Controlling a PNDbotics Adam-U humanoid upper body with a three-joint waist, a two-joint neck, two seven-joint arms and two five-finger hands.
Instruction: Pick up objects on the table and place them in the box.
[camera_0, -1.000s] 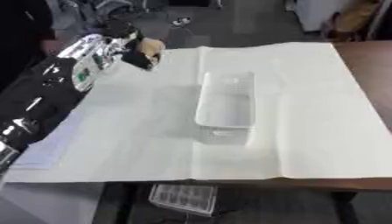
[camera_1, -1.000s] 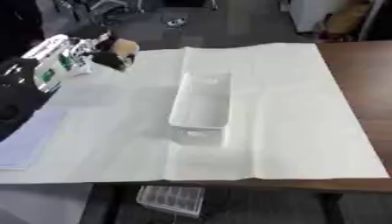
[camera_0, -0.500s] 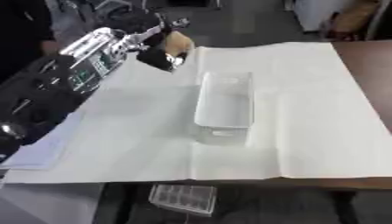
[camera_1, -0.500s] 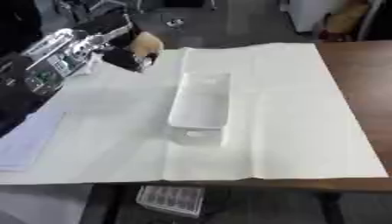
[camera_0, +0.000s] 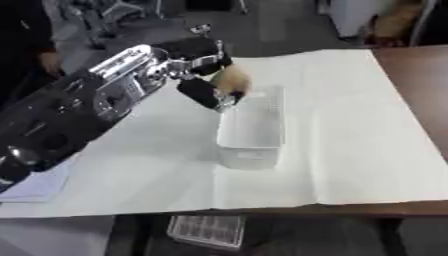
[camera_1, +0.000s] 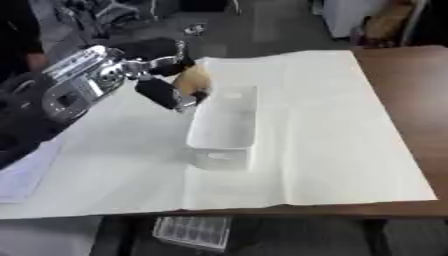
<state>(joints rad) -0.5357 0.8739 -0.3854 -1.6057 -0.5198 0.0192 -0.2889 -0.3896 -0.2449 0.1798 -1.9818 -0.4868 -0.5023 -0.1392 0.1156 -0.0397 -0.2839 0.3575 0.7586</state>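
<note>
Left eye view: the left robot hand, fingers curled round a tan object, has swung right from the worktop's far left to the far end of the white box. Right eye view: the object hangs just over the box's far left rim, above the white sheet.

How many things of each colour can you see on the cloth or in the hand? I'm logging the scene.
White: 1, the box on the cloth.
Tan: 1, the object held in the left hand at the box's far end.
Total: 2.
</note>
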